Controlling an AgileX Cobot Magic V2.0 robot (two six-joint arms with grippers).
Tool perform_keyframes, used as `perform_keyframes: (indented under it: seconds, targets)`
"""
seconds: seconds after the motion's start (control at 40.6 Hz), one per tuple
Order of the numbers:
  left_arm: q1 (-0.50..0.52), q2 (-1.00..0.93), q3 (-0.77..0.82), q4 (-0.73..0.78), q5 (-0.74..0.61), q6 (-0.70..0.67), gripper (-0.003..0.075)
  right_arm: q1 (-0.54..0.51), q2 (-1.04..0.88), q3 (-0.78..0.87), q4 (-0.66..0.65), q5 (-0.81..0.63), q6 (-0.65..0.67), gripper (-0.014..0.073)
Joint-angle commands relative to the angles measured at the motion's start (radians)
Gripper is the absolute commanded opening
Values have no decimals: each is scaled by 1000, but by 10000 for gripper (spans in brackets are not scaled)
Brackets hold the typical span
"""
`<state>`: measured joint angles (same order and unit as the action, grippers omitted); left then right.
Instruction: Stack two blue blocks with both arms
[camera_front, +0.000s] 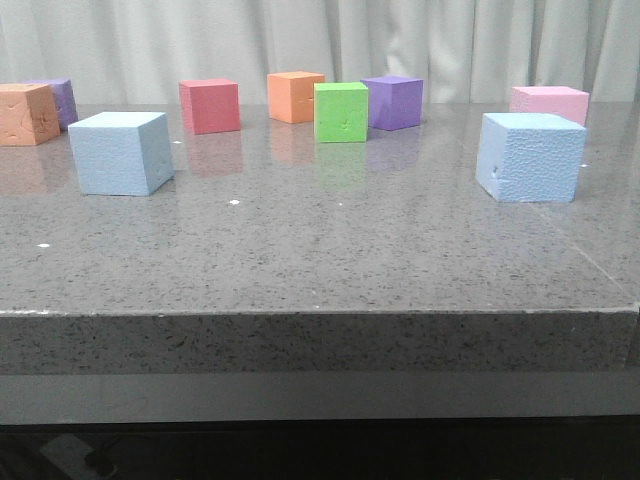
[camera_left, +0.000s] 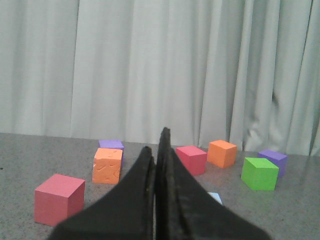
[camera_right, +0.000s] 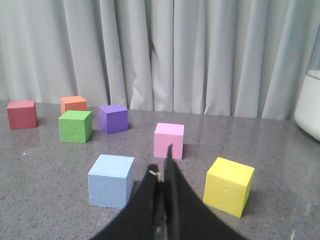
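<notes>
A: In your front view, the table (camera_front: 320, 290) edge is nearest. One blue block (camera_front: 121, 152) sits mid-left, the other blue block (camera_front: 531, 156) mid-right, well apart.

B: In your left wrist view, the left gripper (camera_left: 156, 150) is clenched, empty.

A: In your right wrist view, the right gripper (camera_right: 162, 165) is clenched too, a blue block (camera_right: 111, 180) lower left of centre.

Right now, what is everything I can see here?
blue blocks: two, sky blue, near left and near right.
orange cubes: two, far left and back centre.
purple cubes: two, far left and back centre.
red cubes: two, one at back, one nearer in the left wrist view.
green cube: one, centre back.
pink cube: one, back right.
yellow cube: one, right side.
table: grey stone.
curtain: pale, behind.
left end effector: shut.
right end effector: shut.
</notes>
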<state>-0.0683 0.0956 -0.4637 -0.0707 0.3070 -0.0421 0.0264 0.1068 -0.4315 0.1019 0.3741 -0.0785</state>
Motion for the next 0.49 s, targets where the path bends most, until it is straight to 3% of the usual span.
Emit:
perform_keyframes:
  seconds: [0.0, 0.271, 0.468]
  targets:
    - [1, 109, -127, -7, 44, -10, -20, -5, 108, -120, -12, 27, -1, -67]
    - [1, 247, -182, -7, 60, -10, -20, -5, 318, -181, -11, 105, -1, -67]
    - [1, 281, -182, -7, 68, -10, -20, -5, 349, -180, -11, 105, -1, -67]
